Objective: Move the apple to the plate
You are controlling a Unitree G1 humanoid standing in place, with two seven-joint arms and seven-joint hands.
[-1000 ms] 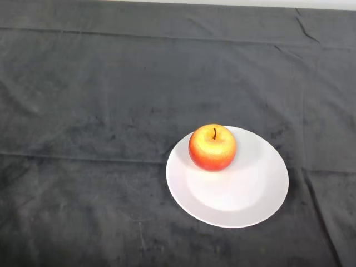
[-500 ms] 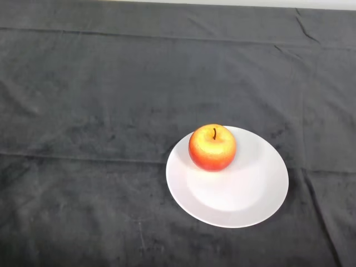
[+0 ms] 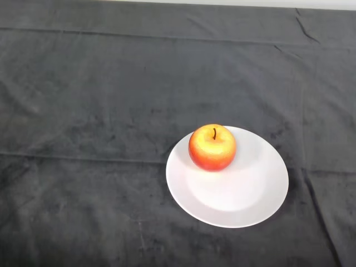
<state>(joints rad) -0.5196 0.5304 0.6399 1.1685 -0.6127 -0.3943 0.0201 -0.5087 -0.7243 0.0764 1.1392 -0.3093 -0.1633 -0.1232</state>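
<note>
A red and yellow apple (image 3: 212,147) stands upright, stem up, on a white plate (image 3: 250,194). It rests on the plate's far left part, near the rim. The plate lies on the dark cloth to the right of the middle of the head view.
The dark cloth (image 3: 83,111) covers the table, with creases running across it. The table's far edge (image 3: 222,3) shows as a light strip along the top.
</note>
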